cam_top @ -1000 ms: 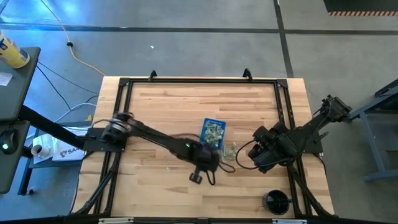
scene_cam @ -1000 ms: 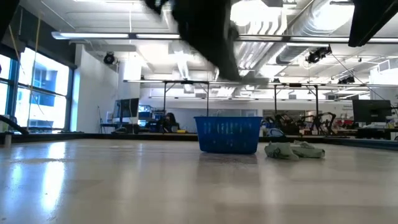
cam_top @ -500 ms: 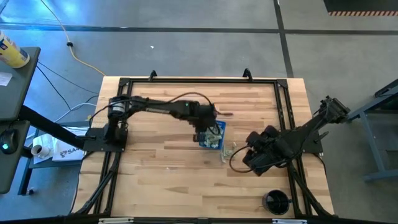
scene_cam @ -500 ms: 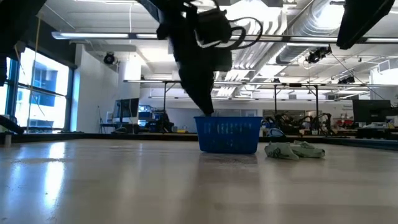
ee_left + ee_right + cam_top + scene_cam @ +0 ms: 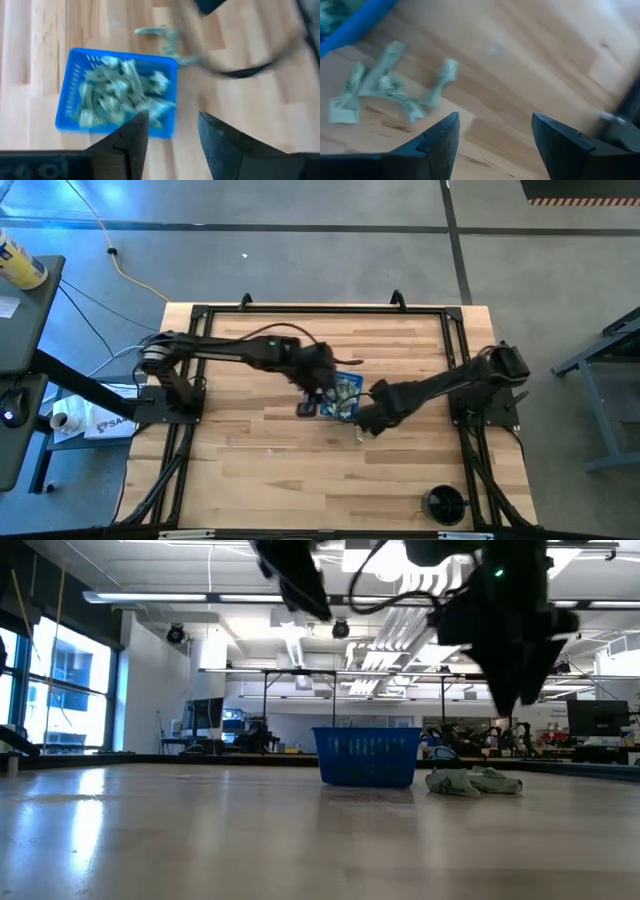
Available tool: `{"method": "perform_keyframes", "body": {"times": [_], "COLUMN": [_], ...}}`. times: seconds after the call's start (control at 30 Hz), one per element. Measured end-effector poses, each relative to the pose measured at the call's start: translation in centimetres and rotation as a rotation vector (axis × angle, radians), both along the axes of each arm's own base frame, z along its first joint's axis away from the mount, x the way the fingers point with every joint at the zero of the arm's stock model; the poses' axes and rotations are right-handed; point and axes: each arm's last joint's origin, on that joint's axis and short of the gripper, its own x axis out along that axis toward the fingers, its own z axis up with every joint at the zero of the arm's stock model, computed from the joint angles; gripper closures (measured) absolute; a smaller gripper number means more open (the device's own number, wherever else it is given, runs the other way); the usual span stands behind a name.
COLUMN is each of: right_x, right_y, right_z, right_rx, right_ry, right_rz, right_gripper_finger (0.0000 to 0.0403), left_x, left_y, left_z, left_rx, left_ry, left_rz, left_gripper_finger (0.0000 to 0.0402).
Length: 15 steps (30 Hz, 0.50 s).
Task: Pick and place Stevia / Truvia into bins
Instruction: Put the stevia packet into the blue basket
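Note:
The blue bin [image 5: 345,394] stands mid-table, filled with pale green Stevia sachets [image 5: 120,92]. A few loose sachets [image 5: 385,87] lie flat on the wood just right of and nearer than the bin [image 5: 473,781]. My left gripper [image 5: 172,142] hovers open above the bin's left side [image 5: 316,402] with nothing between its fingers. My right gripper [image 5: 492,142] is open above the table next to the loose sachets [image 5: 363,422], touching none of them.
A round black cup [image 5: 444,503] stands near the table's front right corner. A black frame [image 5: 320,310] runs around the tabletop. Bare wood lies to the left of and nearer than the bin.
My left gripper has swung from the near side of the table up to the bin, dipped its tip to the bin, then risen and drawn slightly left. My right gripper has moved toward the table's left, reaching the loose sachets beside the bin.

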Motion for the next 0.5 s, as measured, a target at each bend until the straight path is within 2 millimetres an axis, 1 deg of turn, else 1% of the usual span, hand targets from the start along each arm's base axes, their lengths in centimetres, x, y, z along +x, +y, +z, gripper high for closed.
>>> {"method": "perform_keyframes", "body": {"times": [0.1, 0.17, 0.2, 0.33, 0.4, 0.5], "right_x": [1.6, 2.3, 2.2, 0.8, 0.0, -0.3], "right_y": [-0.8, -1.5, -1.9, -2.9, -2.9, -2.8], "right_z": [-1.4, -2.3, -2.8, -5.2, -5.6, -5.5], "right_rx": [0.059, 0.086, 0.101, 0.162, 0.184, 0.232], "right_ry": [-0.022, -0.002, 0.016, 0.022, -0.026, -0.183], "right_rz": [0.043, 0.037, 0.029, -0.048, -0.076, -0.099], "right_gripper_finger": [0.0164, 0.0164, 0.0164, 0.0164, 0.0164, 0.0165], "left_x": [-2.7, -4.6, -5.5, -8.9, -10.3, -11.8], "left_y": [-1.3, -2.0, -2.3, -2.9, -2.9, -2.8], "left_z": [2.6, 3.5, 3.8, 4.1, 3.7, 2.7], "left_rx": [0.010, 0.023, 0.028, 0.030, 0.028, -0.005], "left_ry": [-0.003, -0.005, -0.010, -0.037, -0.048, -0.056], "left_rz": [0.008, 0.035, 0.063, 0.192, 0.269, 0.346], "left_gripper_finger": [0.0190, 0.0189, 0.0188, 0.0190, 0.0191, 0.0192]}}
